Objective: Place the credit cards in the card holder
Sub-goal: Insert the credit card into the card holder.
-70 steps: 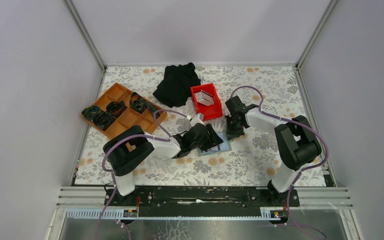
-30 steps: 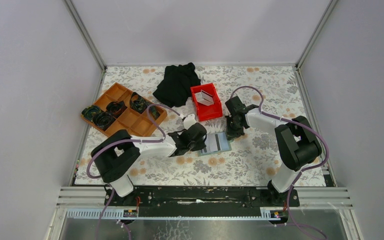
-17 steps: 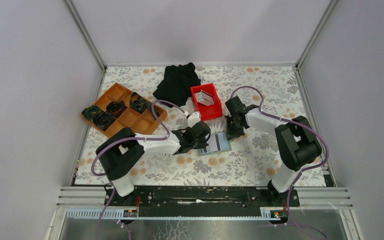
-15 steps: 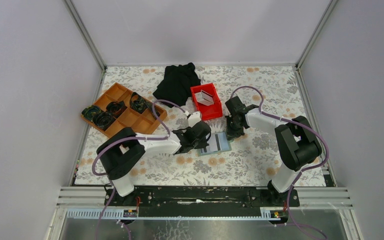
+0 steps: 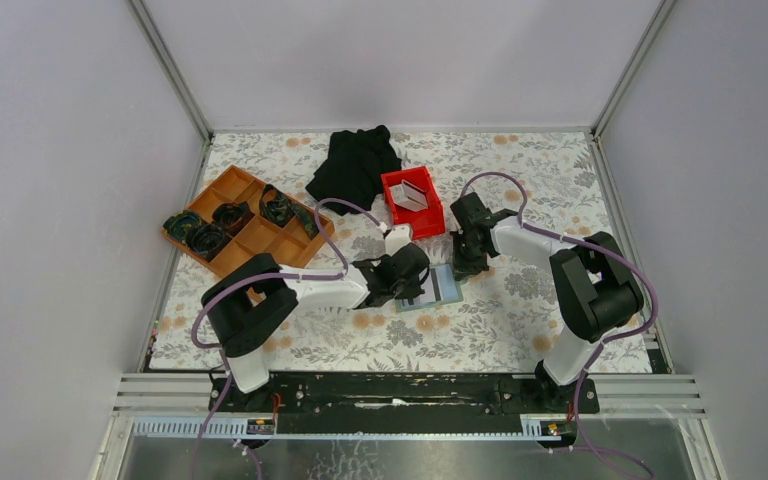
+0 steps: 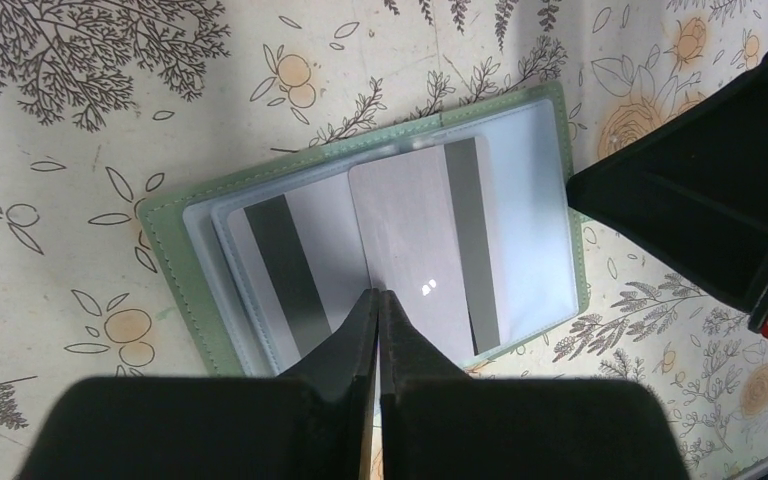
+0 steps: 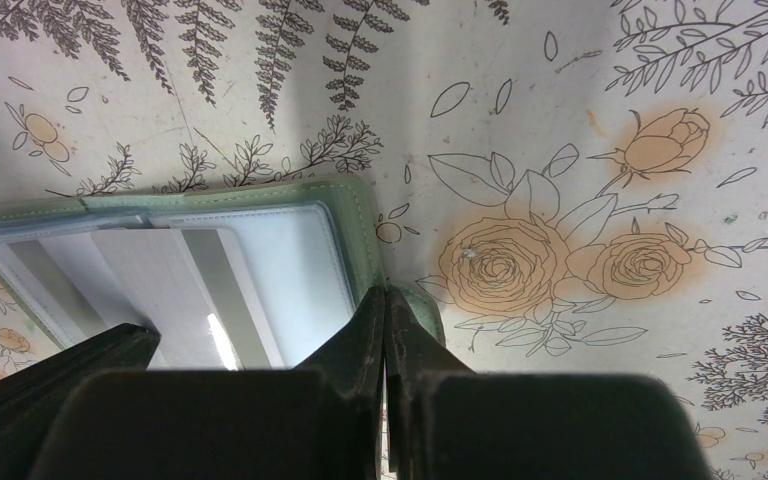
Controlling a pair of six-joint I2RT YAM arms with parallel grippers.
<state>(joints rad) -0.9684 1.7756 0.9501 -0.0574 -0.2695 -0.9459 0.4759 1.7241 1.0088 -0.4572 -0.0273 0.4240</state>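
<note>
The card holder (image 6: 175, 250) lies open on the table, green-edged with pale clear pockets. Two grey credit cards with dark stripes lie on it: one (image 6: 315, 250) on the left half, one (image 6: 410, 225) on the right half. Whether they sit inside the pockets I cannot tell. My left gripper (image 6: 377, 295) is shut with nothing between its fingers, tips at the left edge of the right-hand card. My right gripper (image 7: 385, 292) is shut, tips down on the card holder's (image 7: 360, 215) right edge by a small green tab. From above, both grippers (image 5: 418, 282) (image 5: 460, 268) meet at the holder (image 5: 445, 291).
A red bin (image 5: 425, 222) with more cards (image 5: 412, 194) stands just behind the holder. A black cloth (image 5: 353, 168) lies at the back. An orange compartment tray (image 5: 250, 240) with dark items sits at the left. The flowered tablecloth (image 5: 500, 320) runs to metal rails.
My left gripper drew back off the holder to the left, then moved right again over it, its jaws closing fully. The right arm has stayed put on the holder's edge.
</note>
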